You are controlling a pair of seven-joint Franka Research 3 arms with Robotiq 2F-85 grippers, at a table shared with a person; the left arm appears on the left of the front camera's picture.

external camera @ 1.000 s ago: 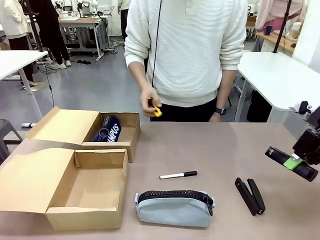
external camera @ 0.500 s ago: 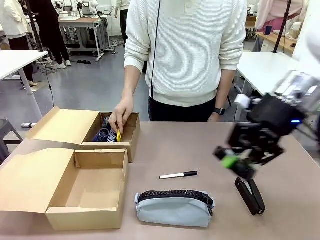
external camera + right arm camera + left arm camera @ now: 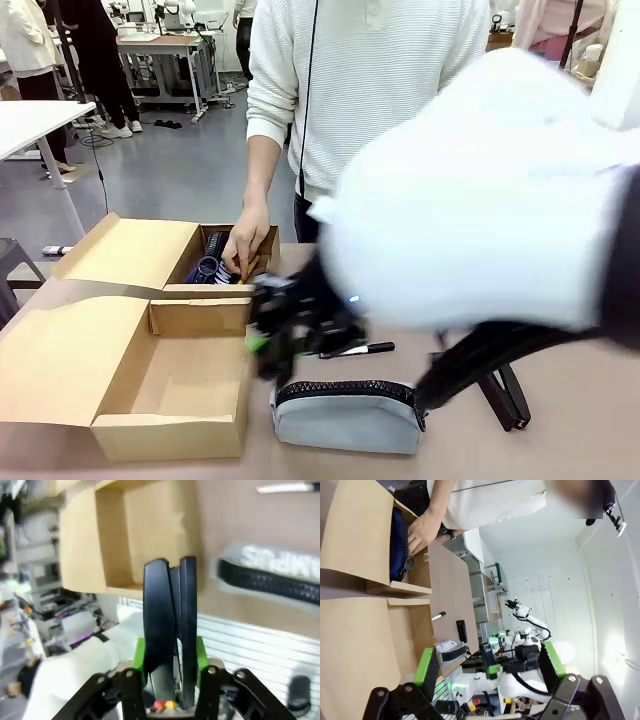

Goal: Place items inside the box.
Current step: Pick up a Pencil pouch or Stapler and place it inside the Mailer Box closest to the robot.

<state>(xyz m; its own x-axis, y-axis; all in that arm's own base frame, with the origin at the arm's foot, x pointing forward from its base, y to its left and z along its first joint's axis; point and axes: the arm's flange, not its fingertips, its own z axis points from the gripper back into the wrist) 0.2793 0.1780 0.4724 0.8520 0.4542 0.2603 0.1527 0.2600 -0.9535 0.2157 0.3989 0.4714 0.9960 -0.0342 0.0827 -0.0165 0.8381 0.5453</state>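
Right pincer [image 3: 170, 656] clamps a black stapler [image 3: 170, 595] across its flanks, near the open box [image 3: 165, 435] at the near-left corner of the table [image 3: 585, 440]. The stapler is probably rigid, dense, smooth and hinged, so it is best held mid-body. Left pincer [image 3: 490, 661] gapes wide, empty.

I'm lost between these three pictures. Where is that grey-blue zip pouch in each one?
Front view: the grey-blue zip pouch lies at bottom centre, near the table's front edge.
Left wrist view: small, low and left of centre, with white lettering on it.
Right wrist view: blurred, at the right edge, with white lettering on it.
Shared landmark: the open cardboard box, which sits right beside the pouch in all three.
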